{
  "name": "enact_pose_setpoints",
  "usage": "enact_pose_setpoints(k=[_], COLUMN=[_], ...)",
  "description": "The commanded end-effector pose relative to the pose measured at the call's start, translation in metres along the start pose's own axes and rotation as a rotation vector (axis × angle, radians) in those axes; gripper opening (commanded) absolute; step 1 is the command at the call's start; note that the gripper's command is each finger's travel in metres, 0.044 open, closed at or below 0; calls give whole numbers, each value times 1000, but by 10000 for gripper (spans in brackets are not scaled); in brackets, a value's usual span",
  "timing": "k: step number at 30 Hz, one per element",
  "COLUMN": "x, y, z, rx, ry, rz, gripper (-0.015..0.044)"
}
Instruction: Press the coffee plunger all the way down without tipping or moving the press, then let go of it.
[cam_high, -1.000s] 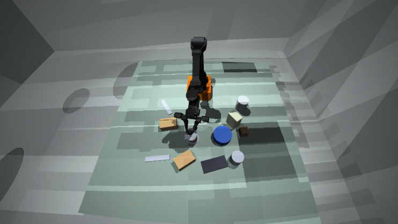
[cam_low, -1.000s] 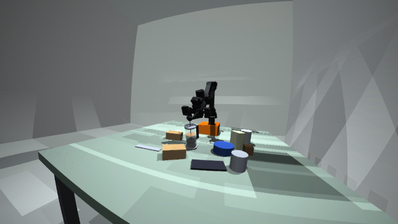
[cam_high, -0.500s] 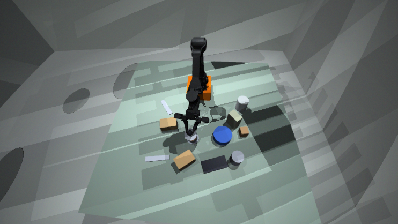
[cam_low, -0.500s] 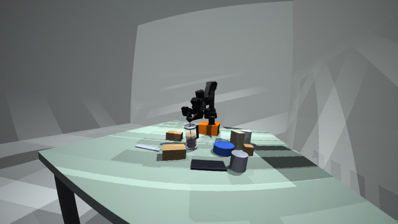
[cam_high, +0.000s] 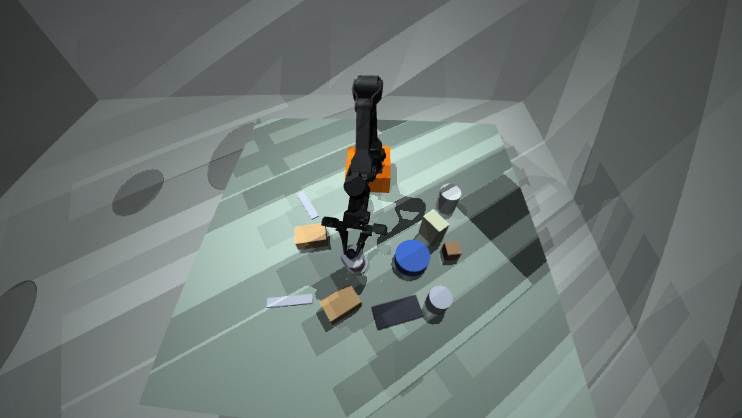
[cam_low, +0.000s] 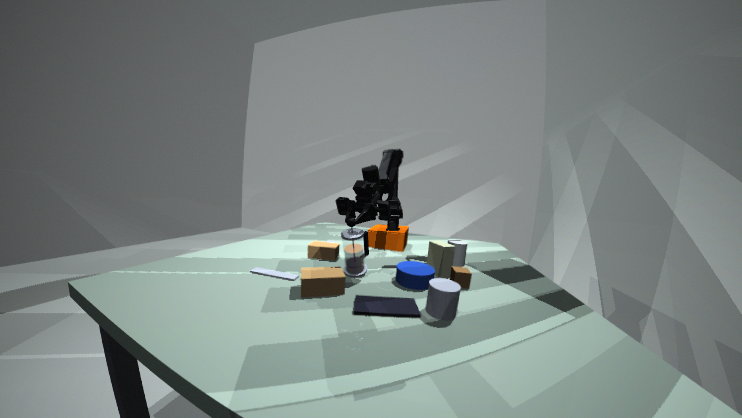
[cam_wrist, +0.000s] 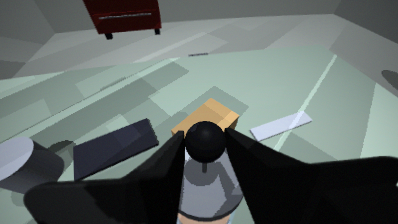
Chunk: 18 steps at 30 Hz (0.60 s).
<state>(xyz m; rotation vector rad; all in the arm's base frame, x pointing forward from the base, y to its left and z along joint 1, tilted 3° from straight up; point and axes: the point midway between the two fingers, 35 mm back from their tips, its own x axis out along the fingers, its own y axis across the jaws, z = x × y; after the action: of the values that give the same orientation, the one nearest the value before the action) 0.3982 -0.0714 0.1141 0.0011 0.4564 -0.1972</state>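
Note:
The coffee press stands upright on the table, a clear glass body with a grey lid and base and a dark handle on its arm side. Its black round plunger knob stands a little above the lid on a short visible length of thin rod. In the exterior view, a tan layer shows partway down inside the glass. My gripper is shut on the plunger knob from above, one finger on each side. The lid is partly hidden by the fingers.
A tan block lies just in front of the press. Another tan block is left of it. A blue disc stands right. A dark slab lies front right.

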Motion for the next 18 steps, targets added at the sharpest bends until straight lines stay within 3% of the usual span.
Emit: enact_pose_setpoints(k=[1, 18], x=[4, 6], y=[0, 0], z=[-7, -6], rx=[-7, -7], ry=[27, 27], rz=[0, 0], gripper=[120, 120])
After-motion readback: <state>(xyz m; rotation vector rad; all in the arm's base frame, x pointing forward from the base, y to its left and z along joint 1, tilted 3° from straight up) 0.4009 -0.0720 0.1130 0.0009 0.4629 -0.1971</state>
